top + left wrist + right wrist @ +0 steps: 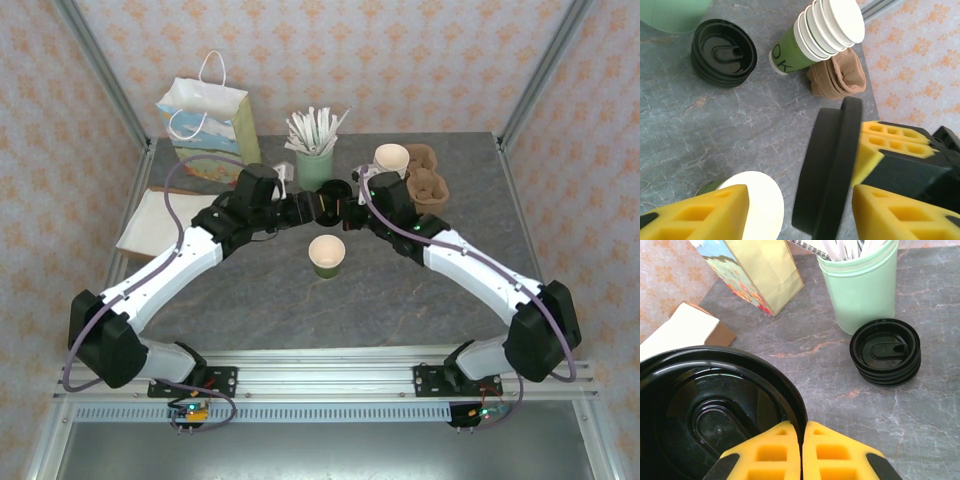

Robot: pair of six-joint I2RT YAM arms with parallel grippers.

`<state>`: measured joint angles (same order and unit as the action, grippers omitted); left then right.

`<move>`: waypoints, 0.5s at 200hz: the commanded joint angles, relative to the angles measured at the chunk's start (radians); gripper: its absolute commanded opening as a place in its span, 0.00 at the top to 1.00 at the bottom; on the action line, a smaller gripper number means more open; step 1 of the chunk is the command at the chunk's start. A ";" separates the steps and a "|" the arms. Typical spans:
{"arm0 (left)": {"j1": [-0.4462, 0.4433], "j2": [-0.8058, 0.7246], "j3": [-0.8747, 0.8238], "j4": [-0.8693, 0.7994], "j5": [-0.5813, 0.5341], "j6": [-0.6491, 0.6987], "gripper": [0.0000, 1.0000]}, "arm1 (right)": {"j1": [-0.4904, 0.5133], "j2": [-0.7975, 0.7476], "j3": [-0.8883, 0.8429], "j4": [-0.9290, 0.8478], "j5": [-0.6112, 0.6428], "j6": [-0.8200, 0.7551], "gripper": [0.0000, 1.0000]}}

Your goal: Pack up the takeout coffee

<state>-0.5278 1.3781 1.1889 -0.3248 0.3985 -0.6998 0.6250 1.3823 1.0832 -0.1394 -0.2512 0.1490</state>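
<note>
You had the grey marbled stone tabletop (420, 300) under both arms, the left arm (170, 270) and the right arm (480, 270) reaching inward until their wrists met near its middle. At the back left stood the white and yellow paper gift bag (207, 125) with cord handles, and nearer you on that side lay a flat cream and brown pad (150, 222). The brown moulded-pulp cup carrier (430, 185) sat at the back right, with the stack of lidless green paper cups (392, 158) standing upright just beside it and the pale green mug of white sticks (316, 168) to their left. Your left claw (799, 200) stood wide open, gripping nothing. Your right claw (802, 440) was pinched tight on the rim of a round black plastic lid (715, 410), which hung edge-on between the left claw's fingers; whether it touched them you could not tell. The small green paper takeout coffee cup (327, 256) stood upright on the tabletop just nearer the bases than the claws, cream inside showing. A short stack of black lids (885, 352) rested beside the mug.
</note>
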 commanded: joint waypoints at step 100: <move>-0.003 -0.038 0.043 -0.046 -0.028 0.090 0.40 | 0.029 -0.023 0.034 -0.036 0.094 -0.013 0.93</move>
<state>-0.5285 1.3830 1.2167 -0.3550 0.3771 -0.6434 0.6521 1.3769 1.0836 -0.1421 -0.1883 0.1482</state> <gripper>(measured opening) 0.555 0.074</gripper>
